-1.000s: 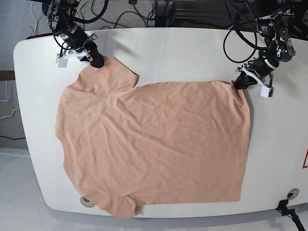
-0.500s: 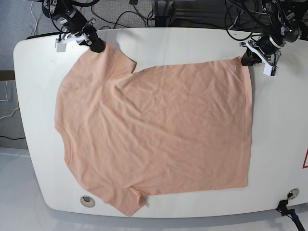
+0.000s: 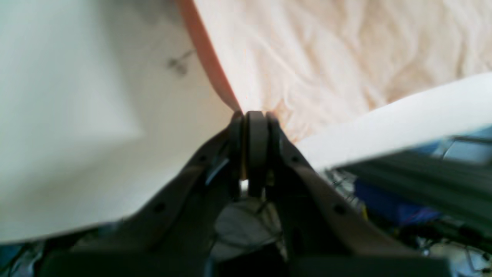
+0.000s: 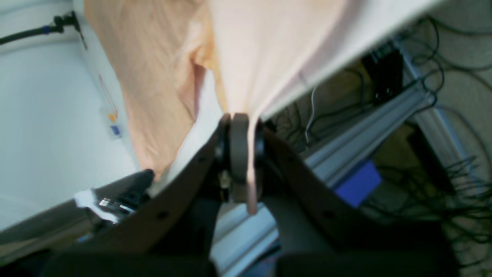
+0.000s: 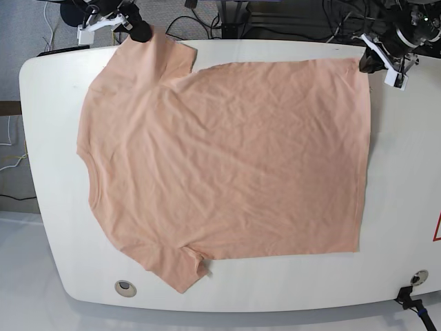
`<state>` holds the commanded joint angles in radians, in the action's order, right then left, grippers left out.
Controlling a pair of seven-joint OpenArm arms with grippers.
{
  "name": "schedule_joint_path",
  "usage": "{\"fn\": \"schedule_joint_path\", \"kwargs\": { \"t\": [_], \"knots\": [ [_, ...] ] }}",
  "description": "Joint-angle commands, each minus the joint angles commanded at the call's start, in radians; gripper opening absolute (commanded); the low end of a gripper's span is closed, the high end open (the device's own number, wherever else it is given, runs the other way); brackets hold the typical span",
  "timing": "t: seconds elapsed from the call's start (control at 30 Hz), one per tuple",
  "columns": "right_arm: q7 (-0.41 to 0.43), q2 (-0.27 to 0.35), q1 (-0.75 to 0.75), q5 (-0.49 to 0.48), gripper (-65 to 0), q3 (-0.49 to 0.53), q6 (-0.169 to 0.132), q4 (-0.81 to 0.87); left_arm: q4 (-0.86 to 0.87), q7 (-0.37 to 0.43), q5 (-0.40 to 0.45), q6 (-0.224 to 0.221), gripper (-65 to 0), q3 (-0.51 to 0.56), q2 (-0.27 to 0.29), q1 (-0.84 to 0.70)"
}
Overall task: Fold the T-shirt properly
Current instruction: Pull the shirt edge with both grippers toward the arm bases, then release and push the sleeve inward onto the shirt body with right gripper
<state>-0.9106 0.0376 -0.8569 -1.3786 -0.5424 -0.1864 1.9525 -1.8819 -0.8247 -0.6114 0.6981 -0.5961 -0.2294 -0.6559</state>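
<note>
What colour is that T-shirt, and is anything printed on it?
Plain peach-pink T-shirt, no print; clearest in the base view.

Robotics lab setup. White rounded desk with cable-port grommets near the front edge, black cables tangled on grey carpet behind it, aluminium frame rails and loose wiring under the desk edge, two arm mounts at the back corners.

Left tool at far right, clamped tight, right tool at far left, likewise clamped
</note>
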Motion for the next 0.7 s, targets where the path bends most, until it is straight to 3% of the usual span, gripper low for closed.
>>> {"fn": "schedule_joint_path", "kwargs": {
  "t": [0.1,0.3,0.5,0.63,0.7],
  "knots": [
    [0.0,0.005,0.032,-0.064,-65.0,-0.002,0.009,0.0,0.0,0.0,0.0,0.0,-65.0,0.0,0.002,0.008],
    [0.0,0.012,0.11,-0.074,-65.0,0.002,0.009,0.0,0.005,0.0,-0.06,0.0,-65.0,0.003,0.003,0.15],
    [0.0,0.012,0.239,-0.069,-65.0,0.002,0.009,-0.003,0.041,-0.002,-0.055,0.0,-65.0,0.003,0.028,0.296],
    [0.0,0.015,0.325,-0.064,-65.0,0.002,0.009,-0.043,0.118,-0.1,-0.055,0.0,-65.0,0.002,0.029,0.384],
    [0.0,0.04,0.364,-0.064,-65.0,0.002,0.009,-0.078,0.155,-0.106,-0.055,0.0,-65.0,0.002,0.029,0.407]
  ]
}}
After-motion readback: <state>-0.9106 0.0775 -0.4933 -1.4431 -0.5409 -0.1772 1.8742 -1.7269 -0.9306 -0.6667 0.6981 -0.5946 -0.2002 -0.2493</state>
